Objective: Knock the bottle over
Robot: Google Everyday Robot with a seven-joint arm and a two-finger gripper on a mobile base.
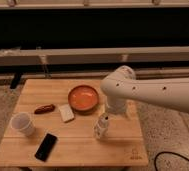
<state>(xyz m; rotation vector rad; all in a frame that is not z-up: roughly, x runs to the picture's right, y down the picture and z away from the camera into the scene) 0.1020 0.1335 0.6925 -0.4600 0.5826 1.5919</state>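
The bottle is small, whitish and translucent, with a narrow neck. It stands on the wooden table just right of centre, with its top leaning slightly to the right. My white arm reaches in from the right. Its bulky wrist hangs over the table just above and to the right of the bottle. The gripper is at the lower end of the wrist, close to the bottle's top. I cannot tell whether it touches the bottle.
An orange bowl sits behind the bottle. A white block and a brown oblong item lie to the left. A white cup and a black phone are at the front left. A cable lies on the floor.
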